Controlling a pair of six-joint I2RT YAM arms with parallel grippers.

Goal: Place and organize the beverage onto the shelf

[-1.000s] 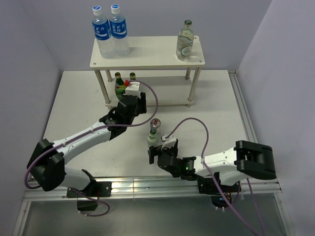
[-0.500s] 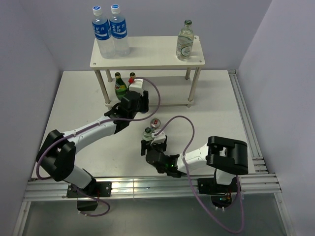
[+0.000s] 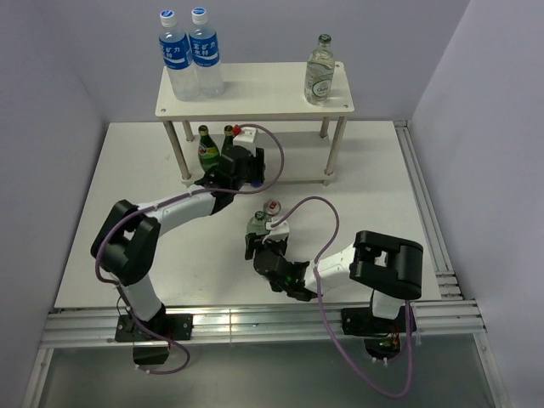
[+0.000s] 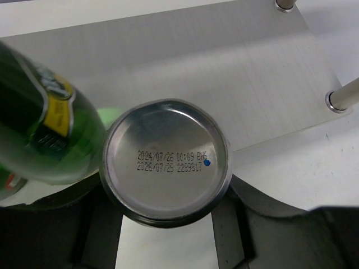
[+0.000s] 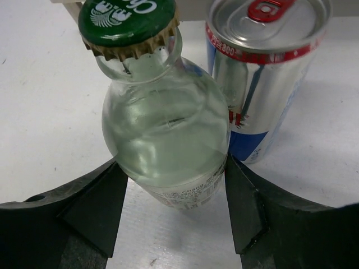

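In the left wrist view my left gripper [image 4: 165, 221] is shut on a slim silver can [image 4: 166, 159], whose stamped bottom faces the camera. It hangs over the lower board [image 4: 224, 67] of the cream-white shelf [image 3: 255, 89], right beside a dark green bottle [image 4: 39, 134]. Two green bottles [image 3: 206, 149] stand on that lower tier, left of the gripper [image 3: 241, 160]. On the table my right gripper [image 5: 174, 188] is shut on a clear glass bottle with a green cap [image 5: 165, 134], and a silver-blue can [image 5: 263, 73] stands just behind it. Another clear bottle [image 3: 319, 72] stands on the top tier.
Two tall water bottles with blue labels [image 3: 190, 53] stand at the top tier's left end. A silver shelf leg [image 4: 343, 98] rises at the right of the left wrist view. Purple cables loop over both arms. A metal rail [image 3: 255, 323] runs along the table's near edge.
My right gripper slid left to the clear bottle and closed on it. My left arm carried the can rightward and deeper toward the lower tier.
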